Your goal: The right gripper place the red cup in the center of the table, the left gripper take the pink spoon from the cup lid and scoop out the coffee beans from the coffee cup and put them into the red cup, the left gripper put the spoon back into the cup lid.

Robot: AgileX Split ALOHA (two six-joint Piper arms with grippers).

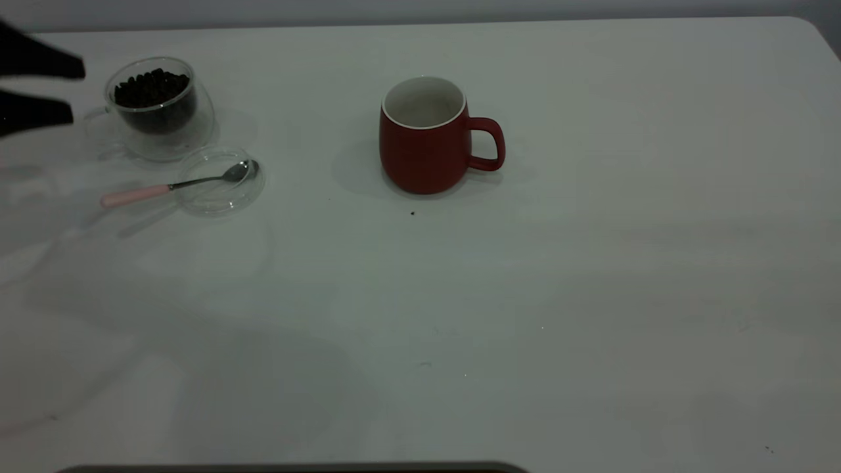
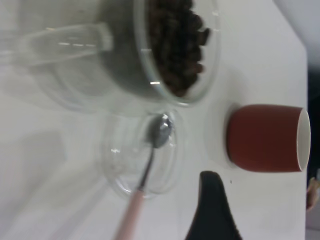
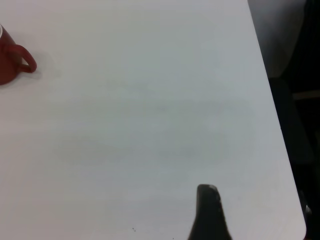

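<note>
The red cup (image 1: 424, 141) stands upright and empty at the middle of the table (image 1: 525, 295), its handle to the right. The coffee cup (image 1: 158, 108), holding coffee beans (image 1: 152, 89), stands at the far left. The cup lid (image 1: 220, 180) lies just in front of it. The pink spoon (image 1: 174, 186) rests with its bowl in the lid and its handle pointing left. My left gripper (image 1: 77, 90) is open and empty, just left of the coffee cup. Of my right gripper only one black finger (image 3: 207, 215) shows, with nothing against it, over bare table far right of the red cup (image 3: 12, 62).
The table's rounded far right corner (image 1: 805, 26) and its right edge (image 3: 272, 115) are in view. A few dark specks lie on the table, one just in front of the red cup (image 1: 412, 213). In the left wrist view the lid (image 2: 142, 152) and spoon (image 2: 150, 165) lie below.
</note>
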